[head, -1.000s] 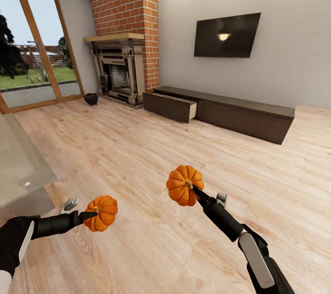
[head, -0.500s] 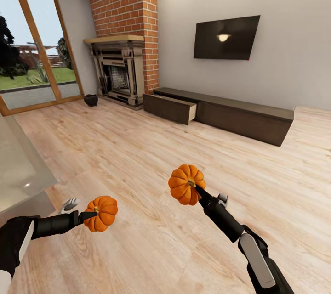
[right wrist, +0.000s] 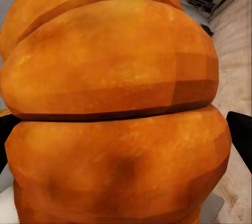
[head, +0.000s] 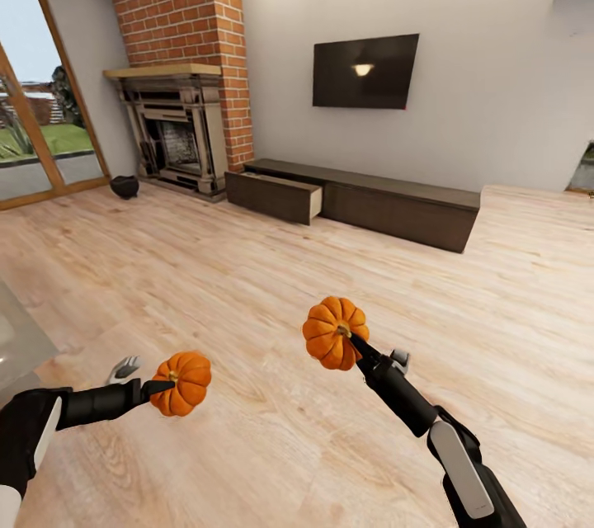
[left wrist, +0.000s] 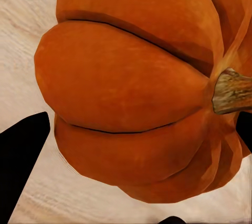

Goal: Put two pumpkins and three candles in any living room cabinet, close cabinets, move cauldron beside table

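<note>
Both pumpkins in hand, cabinet ahead

My left tool (head: 162, 386) grips one pumpkin (head: 182, 382), my right tool (head: 356, 349) the other pumpkin (head: 332, 332), held clear above the floor (head: 247, 280) for carrying; the cabinet (head: 355, 202) waits across the room, one drawer (head: 275, 195) open.

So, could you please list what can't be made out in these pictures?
- Inside of the open drawer of the cabinet: head view, hidden by its own front panel.
- Coffee table: head view, cut off by the left edge.
- Cauldron: head view, too small to see inside.
- Left gripper's grip: left wrist view, blocked by its pumpkin.
- Right gripper's grip: right wrist view, blocked by its pumpkin.
</note>
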Motion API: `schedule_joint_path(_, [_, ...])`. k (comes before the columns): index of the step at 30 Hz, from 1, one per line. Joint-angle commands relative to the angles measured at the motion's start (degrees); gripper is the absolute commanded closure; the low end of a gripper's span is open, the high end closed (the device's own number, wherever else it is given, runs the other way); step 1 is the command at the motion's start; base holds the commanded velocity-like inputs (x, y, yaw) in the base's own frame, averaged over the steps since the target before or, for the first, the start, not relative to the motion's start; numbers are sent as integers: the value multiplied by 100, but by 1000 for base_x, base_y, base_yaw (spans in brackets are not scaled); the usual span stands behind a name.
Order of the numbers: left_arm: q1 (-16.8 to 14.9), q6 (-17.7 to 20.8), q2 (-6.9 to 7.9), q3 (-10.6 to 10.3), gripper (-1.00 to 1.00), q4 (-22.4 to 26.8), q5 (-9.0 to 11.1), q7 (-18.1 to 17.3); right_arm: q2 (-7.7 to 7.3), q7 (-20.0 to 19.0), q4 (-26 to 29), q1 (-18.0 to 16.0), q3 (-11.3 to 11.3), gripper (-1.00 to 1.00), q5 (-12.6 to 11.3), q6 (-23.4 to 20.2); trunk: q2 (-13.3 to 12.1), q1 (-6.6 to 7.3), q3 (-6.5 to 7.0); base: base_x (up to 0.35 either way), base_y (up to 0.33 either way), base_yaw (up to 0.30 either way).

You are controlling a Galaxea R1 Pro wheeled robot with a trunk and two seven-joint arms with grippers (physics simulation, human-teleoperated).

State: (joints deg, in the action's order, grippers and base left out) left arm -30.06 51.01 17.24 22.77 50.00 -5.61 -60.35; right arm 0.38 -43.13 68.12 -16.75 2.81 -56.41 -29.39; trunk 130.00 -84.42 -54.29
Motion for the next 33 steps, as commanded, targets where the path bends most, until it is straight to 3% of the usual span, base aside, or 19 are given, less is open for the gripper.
schedule_joint_path(1, [0, 5, -1, -1, 100, 1, 9, 5, 3, -10, 0, 2, 0, 100, -10, -4, -41, 23, 19, 0, 0, -276])
schedule_joint_path(9, [0, 5, 0, -1, 100, 1, 10, 5, 6, -20, -6, 1, 0, 100, -10, 11, -362, 198, 162, 0, 0, -254])
schedule_joint_path(24, [0, 10, -2, -1, 100, 1, 9, 5, 15, -20, -9, -1, 0, 100, -10, 12, -964, 528, 431, 0, 0, -13])
schedule_joint_path(33, [0, -8, -1, -1, 100, 1, 12, -3, 15, -20, -9, -1, 0, 100, -10, 12, -964, 528, 464, 0, 0, -97])
